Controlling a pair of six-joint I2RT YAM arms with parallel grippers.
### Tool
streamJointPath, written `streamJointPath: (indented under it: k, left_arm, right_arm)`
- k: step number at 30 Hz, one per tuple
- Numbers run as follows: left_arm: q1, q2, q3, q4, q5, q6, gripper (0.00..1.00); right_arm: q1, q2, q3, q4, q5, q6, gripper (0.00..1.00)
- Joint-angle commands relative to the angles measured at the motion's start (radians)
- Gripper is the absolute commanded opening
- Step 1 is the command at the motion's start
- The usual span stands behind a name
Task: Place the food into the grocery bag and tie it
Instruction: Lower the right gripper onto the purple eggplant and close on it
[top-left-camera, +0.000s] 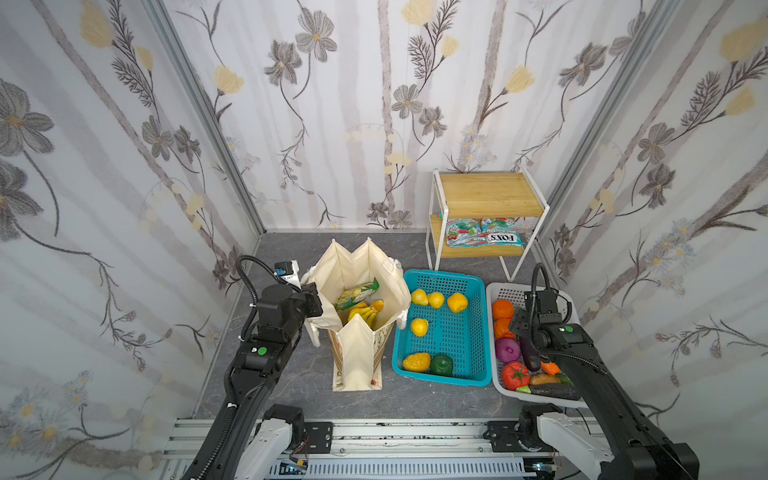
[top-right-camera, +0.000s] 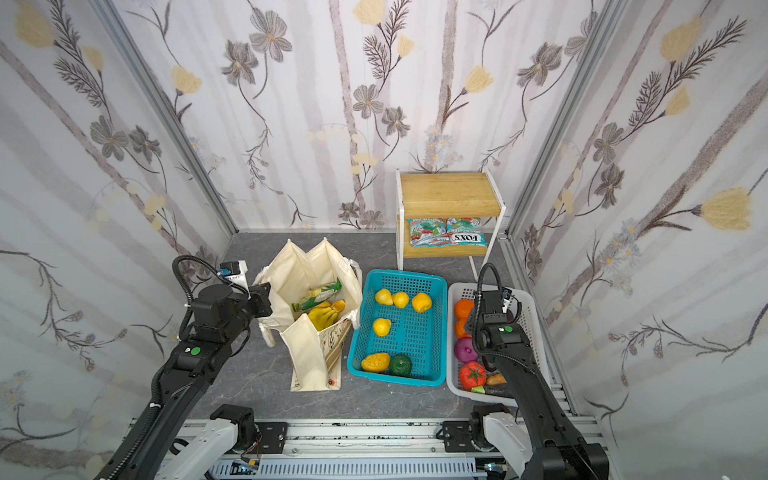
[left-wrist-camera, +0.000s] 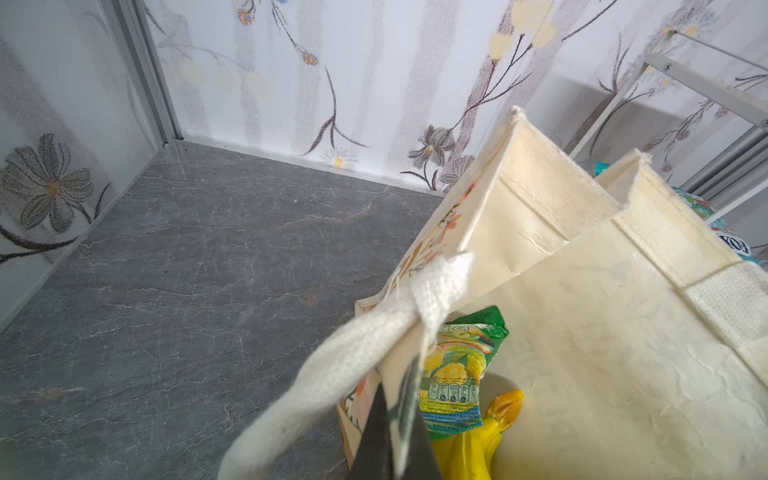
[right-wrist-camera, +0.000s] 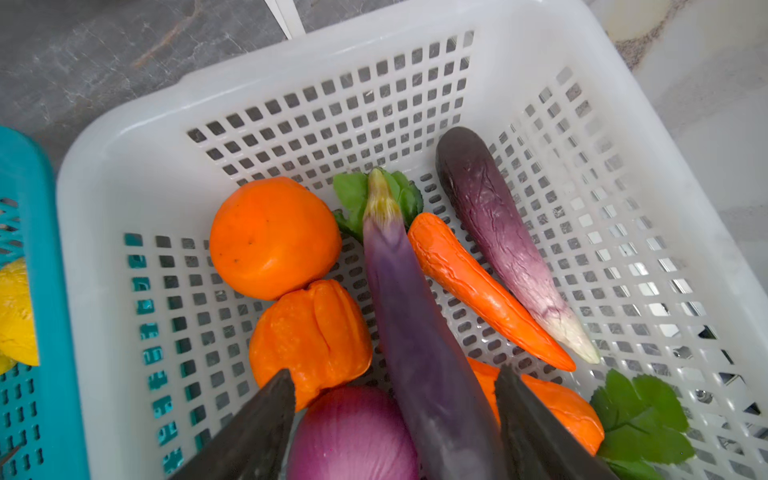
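Jaws of the right gripper (right-wrist-camera: 395, 374) stand open inside the white basket (right-wrist-camera: 291, 62), one finger on each side of a purple eggplant (right-wrist-camera: 415, 332) that runs lengthwise through the gap. One finger sits clear of it, above a red onion (right-wrist-camera: 353, 432). The other is close against its flank, but I cannot tell whether they touch. A carrot (right-wrist-camera: 478, 286) and a second eggplant (right-wrist-camera: 498, 232) lie just beside it, with an orange citrus (right-wrist-camera: 270, 237) on its opposite side.

The left gripper (left-wrist-camera: 397, 415) is clamped on the rim of the grocery bag (left-wrist-camera: 582, 311), next to its white rope handle (left-wrist-camera: 332, 374), with cloth pinched between the fingers. In both top views the bag stands open beside the teal basket (top-left-camera: 440, 278). A banana bunch (top-left-camera: 365, 314) and a green snack packet (top-left-camera: 356, 294) lie inside it.
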Motion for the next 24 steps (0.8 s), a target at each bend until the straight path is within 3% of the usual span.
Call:
streamJointPath:
  k: [1,8,15,24]
  left_arm:
    - [0.000,0.000,-0.002,-0.011,0.022,0.004,0.00]
    - [-0.007,0.006,-0.003,-0.012,0.033,0.000,0.00]
    - [-0.008,0.008,-0.003,-0.012,0.028,0.004,0.00]
    - [-0.008,0.009,-0.004,-0.012,0.024,0.006,0.00]
  right_arm:
    - [-0.007,0.042,-0.010,0.078,-0.036,-0.032,0.79]
    - [-0.050,0.143,0.020,0.088,0.029,-0.019,0.76]
    - [-0.098,0.164,-0.001,0.135,-0.026,-0.043,0.62]
    - [-0.108,0.215,-0.005,0.151,-0.048,-0.051,0.57]
